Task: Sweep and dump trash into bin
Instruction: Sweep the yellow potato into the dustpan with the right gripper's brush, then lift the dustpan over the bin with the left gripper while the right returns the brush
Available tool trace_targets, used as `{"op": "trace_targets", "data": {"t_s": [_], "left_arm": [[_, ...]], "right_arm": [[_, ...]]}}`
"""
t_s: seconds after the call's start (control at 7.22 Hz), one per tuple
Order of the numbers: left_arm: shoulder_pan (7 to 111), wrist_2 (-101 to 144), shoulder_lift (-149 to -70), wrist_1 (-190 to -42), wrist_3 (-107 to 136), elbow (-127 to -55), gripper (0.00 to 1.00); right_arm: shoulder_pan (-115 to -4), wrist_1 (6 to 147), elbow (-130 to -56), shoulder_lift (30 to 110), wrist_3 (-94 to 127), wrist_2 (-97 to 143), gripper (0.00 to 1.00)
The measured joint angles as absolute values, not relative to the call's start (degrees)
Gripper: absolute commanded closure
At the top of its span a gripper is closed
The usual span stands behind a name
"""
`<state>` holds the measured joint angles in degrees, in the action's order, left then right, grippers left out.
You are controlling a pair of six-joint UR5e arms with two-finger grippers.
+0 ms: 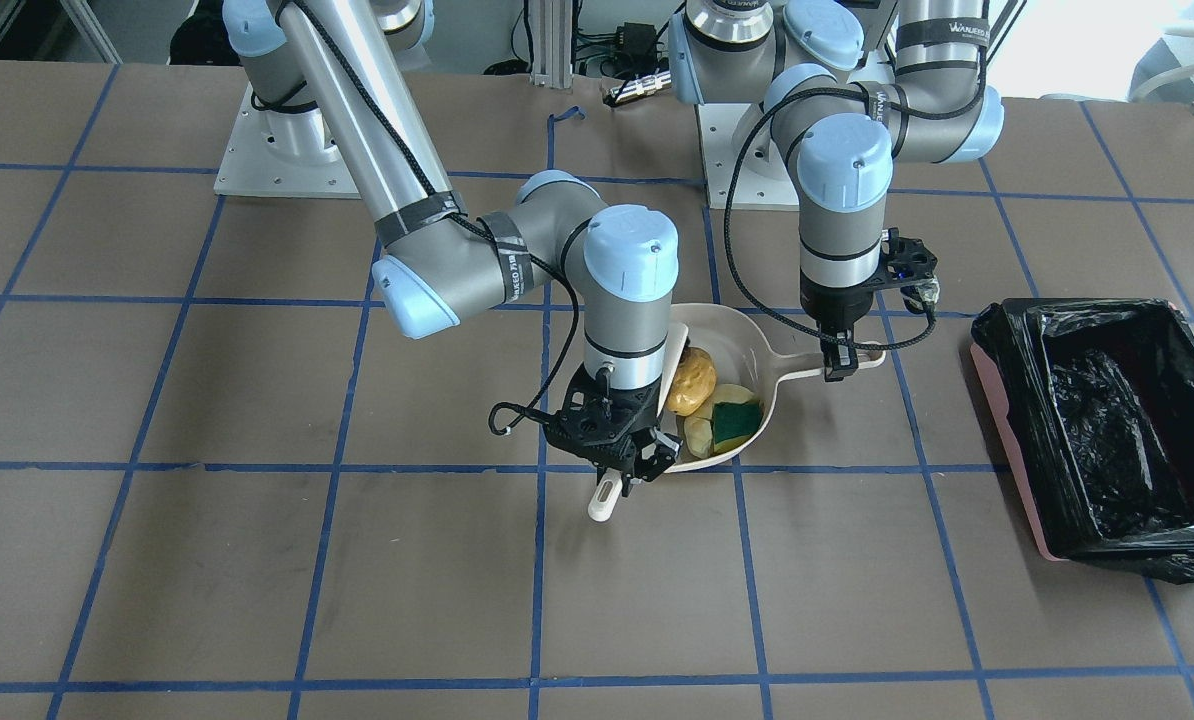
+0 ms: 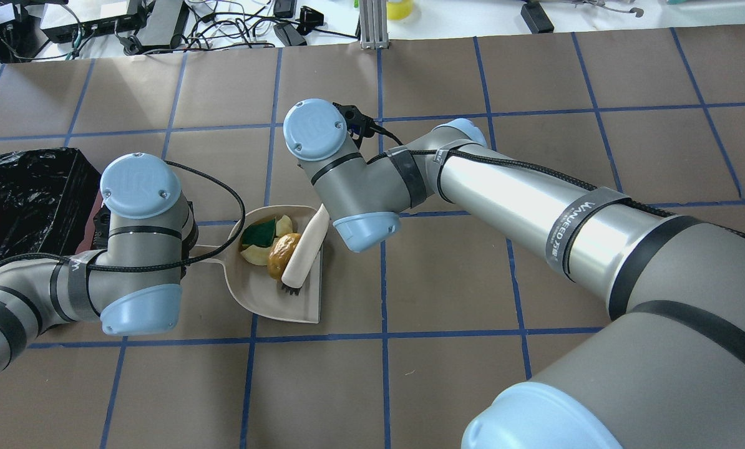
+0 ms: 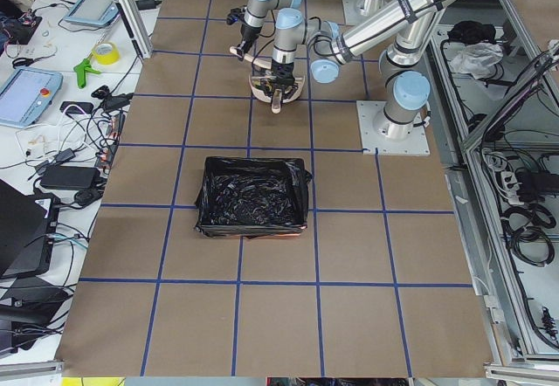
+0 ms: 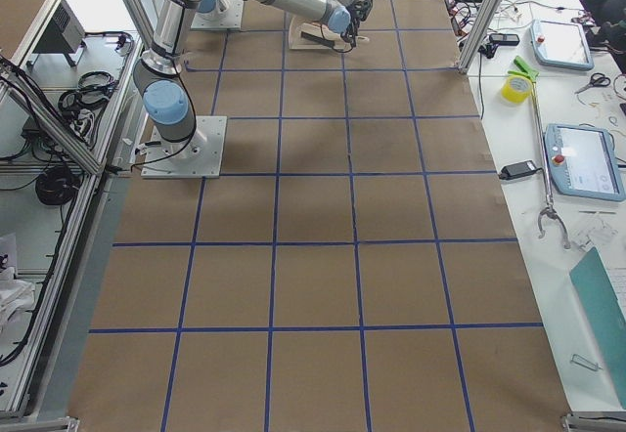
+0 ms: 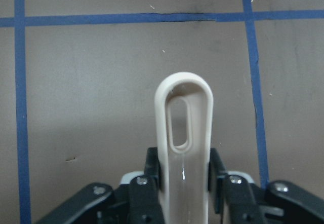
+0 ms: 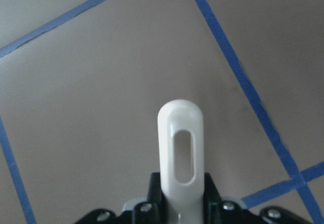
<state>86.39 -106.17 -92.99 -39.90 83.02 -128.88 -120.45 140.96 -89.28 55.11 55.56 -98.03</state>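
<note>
1. I saw my left end effector (image 1: 837,362) clenched on the dustpan (image 1: 732,330) handle.
2. My right end effector (image 1: 625,478) was grasping the brush (image 2: 304,246), whose bristles sat inside the pan.
3. The trash (image 1: 694,388) lay in the dustpan on the tabletop (image 1: 257,560): potato lump (image 1: 690,378), crescent (image 1: 698,433) and sponge (image 1: 736,420). It was well apart from the bin (image 1: 1027,430).

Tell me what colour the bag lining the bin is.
Glossy black. The bag shows best in the front-facing view.

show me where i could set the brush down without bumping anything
Bare table lies between the dustpan and the bin, and on the squares beyond the dustpan away from the bin. Crowded: the dustpan, holding the trash and the brush, with the left gripper and right gripper at the handles.
</note>
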Motion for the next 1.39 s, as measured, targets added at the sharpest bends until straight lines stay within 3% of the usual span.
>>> {"op": "trace_targets", "data": {"t_s": [1.39], "left_arm": [[86.0,-102.2,-92.9,-42.7,81.9,-126.4,1.00]], "right_arm": [[-116.9,132.7,-90.4,59.1,40.0,-99.8,1.00]]}}
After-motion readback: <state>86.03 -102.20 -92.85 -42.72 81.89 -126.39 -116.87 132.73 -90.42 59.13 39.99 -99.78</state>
